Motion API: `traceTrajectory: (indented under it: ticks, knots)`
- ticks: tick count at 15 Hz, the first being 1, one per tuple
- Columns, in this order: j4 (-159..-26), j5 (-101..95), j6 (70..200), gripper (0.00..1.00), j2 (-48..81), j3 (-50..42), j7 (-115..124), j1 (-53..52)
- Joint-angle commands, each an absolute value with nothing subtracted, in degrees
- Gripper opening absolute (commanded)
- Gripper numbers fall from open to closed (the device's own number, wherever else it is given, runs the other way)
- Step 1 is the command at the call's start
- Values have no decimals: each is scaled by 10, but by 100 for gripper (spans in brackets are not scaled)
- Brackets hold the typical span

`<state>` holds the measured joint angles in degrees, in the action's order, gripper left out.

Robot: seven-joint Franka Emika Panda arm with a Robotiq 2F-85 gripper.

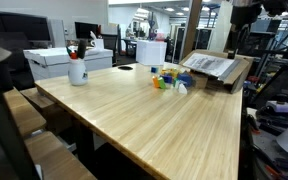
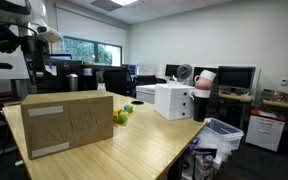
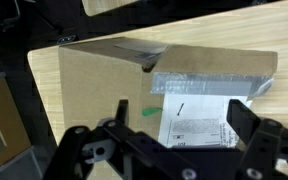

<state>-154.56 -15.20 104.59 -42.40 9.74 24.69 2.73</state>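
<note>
Open tool [image 3: 177, 108] cut off below, cardboard box [image 3: 104, 70] beneath, toys [image 2: 122, 116] partly hidden

Matt cardboard box [image 3: 94, 85], glossy tape [image 3: 209, 85], smooth wooden table [image 1: 154, 125]

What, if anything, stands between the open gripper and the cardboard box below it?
Nothing visible does. In the wrist view the gripper hangs open above the cardboard box, with only air between. The small coloured things lie on the table beside the box, out of the way.
</note>
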Motion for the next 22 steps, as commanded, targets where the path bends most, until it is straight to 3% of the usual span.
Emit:
traceTrajectory:
  ticks: [1, 3, 4, 11, 16, 22]
  knots:
    - [-1556, -142, 1049, 100, -429, 112, 260, 17]
    - [-1558, -135, 1051, 100, -428, 120, 271, 12]
    - [-1527, -199, 1051, 100, -430, 45, 188, 67]
    - [-1414, -271, 1074, 100, -363, -86, 107, 151]
    - [-1254, -192, 1068, 100, -272, -184, -24, 141]
    - [-1147, -87, 1036, 100, -203, -219, -153, 120]
